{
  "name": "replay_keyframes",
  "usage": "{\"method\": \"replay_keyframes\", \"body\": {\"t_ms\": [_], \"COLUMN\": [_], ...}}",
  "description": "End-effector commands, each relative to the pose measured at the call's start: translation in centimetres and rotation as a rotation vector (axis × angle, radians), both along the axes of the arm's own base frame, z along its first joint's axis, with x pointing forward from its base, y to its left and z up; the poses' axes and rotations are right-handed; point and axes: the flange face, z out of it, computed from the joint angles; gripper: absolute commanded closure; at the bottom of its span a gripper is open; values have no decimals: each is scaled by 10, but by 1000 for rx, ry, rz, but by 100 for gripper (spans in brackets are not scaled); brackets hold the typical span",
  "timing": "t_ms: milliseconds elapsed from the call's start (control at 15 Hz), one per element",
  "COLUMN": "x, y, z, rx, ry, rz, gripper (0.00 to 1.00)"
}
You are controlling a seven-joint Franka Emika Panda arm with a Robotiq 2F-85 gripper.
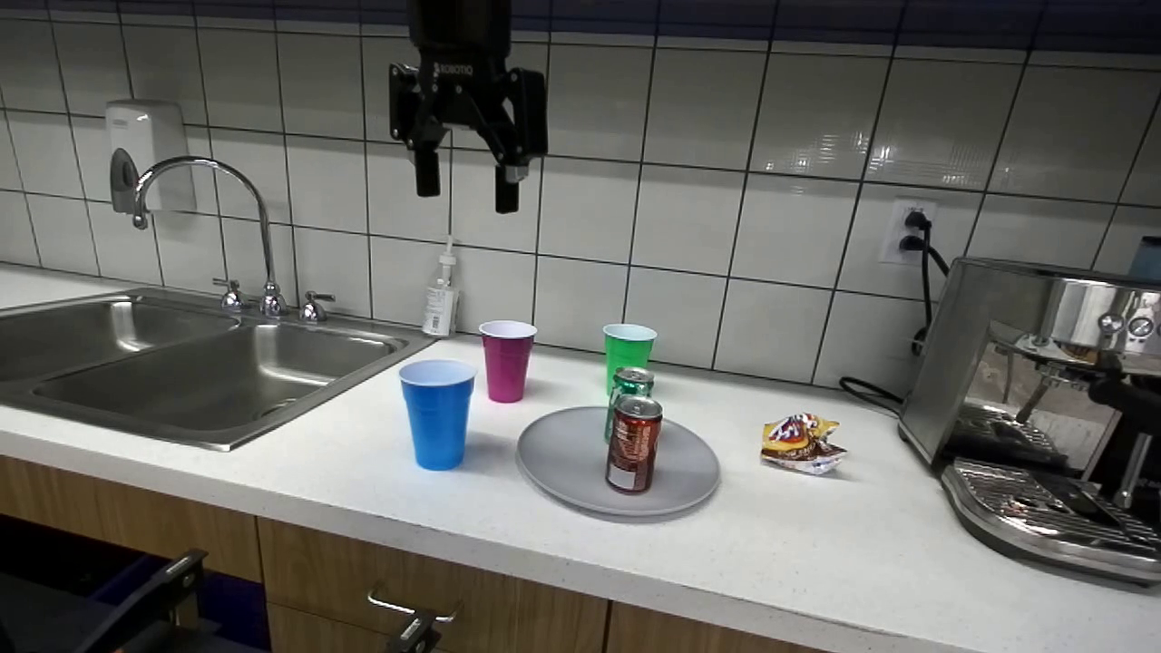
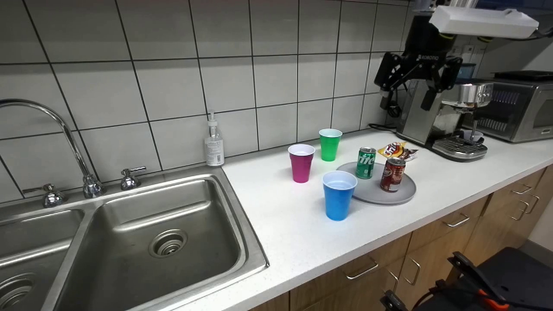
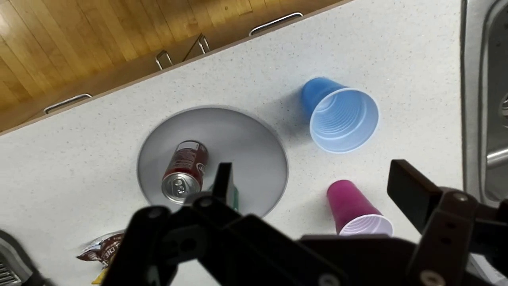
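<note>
High over the counter hangs my gripper (image 1: 467, 186), its jaws wide apart with nothing between them and touching nothing. Below it, in the wrist view, a magenta cup (image 3: 349, 200) shows between the fingers, with a blue cup (image 3: 321, 93) farther up. Both cups stand upright. A grey plate (image 1: 562, 453) carries a dark red can (image 1: 634, 449) and a green can (image 2: 365, 163), both upright. In the wrist view one finger hides most of the green can. Behind the plate is a green cup (image 2: 329, 147), hidden in the wrist view.
A crumpled snack bag (image 1: 800, 443) lies between the plate and a coffee machine (image 1: 1007, 363). On the opposite side are a steel sink (image 2: 173, 172) with a curved faucet (image 1: 263, 222) and a clear pump bottle (image 2: 214, 147). A tiled wall (image 1: 689, 227) runs behind the counter.
</note>
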Motion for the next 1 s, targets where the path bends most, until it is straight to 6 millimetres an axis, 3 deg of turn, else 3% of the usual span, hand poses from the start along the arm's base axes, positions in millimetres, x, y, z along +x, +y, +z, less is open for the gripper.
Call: {"method": "replay_keyframes", "body": {"t_ms": [0, 933], "x": [1, 42], "y": [-16, -66], "z": [-15, -88], "rx": [-29, -105], "ry": [-16, 3], "rz": [-65, -313], "gripper": [0, 0]}}
